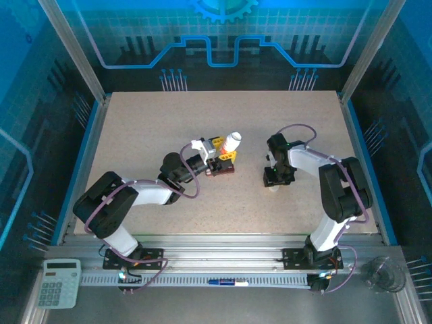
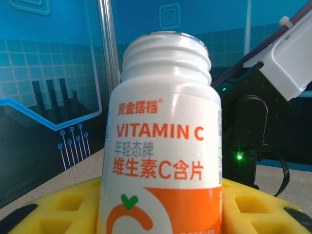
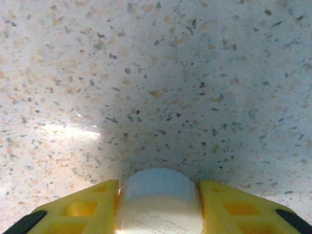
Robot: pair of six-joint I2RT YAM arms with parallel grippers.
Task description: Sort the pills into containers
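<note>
Left pincer (image 1: 223,148) clamped on an open white vitamin bottle (image 2: 163,146) mid-desk (image 1: 169,121), right pincer (image 1: 275,182) gripping a white cap (image 3: 158,192) on the desk to the right, brown container strip (image 1: 221,168) just near of the bottle

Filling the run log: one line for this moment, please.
left gripper: holding uncapped vitamin C bottle | right gripper: closed on white cap | containers: beside left gripper

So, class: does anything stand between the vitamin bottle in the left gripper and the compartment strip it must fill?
Nothing visible does. The bottle, its threads bare, sits in the left gripper right beside the strip. The cap is away to the right, in the right gripper.
</note>
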